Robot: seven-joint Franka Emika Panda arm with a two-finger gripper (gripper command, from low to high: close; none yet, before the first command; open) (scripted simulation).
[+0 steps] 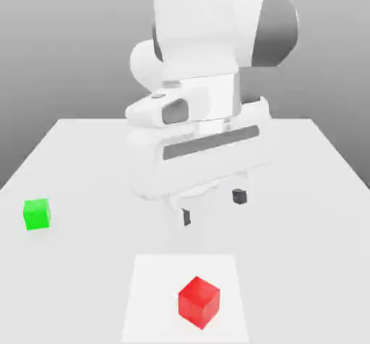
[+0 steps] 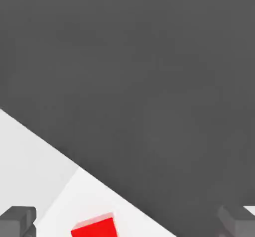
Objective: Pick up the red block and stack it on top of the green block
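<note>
Though apart — red block (image 1: 199, 303) below hand (image 1: 213, 207)

White square on a pale table

The square (image 1: 155, 292) lies toward six o'clock on the tabletop (image 1: 94, 263) in the exterior view.

The block (image 1: 199, 303) that is to be lifted is a plain bright red, its faces ranging from vivid to slightly deeper red, and in the hand view one face takes on a paler, pinkish red. The green block (image 1: 37, 214) is a solid, vivid green with a darker green side. The counter (image 1: 87, 263) is a plain pale grey, and the square patch (image 1: 159, 285) on it is pure white. The arm (image 1: 195, 17) is white with dark grey parts, and the tool (image 1: 213, 207) has blackish tips.
</note>
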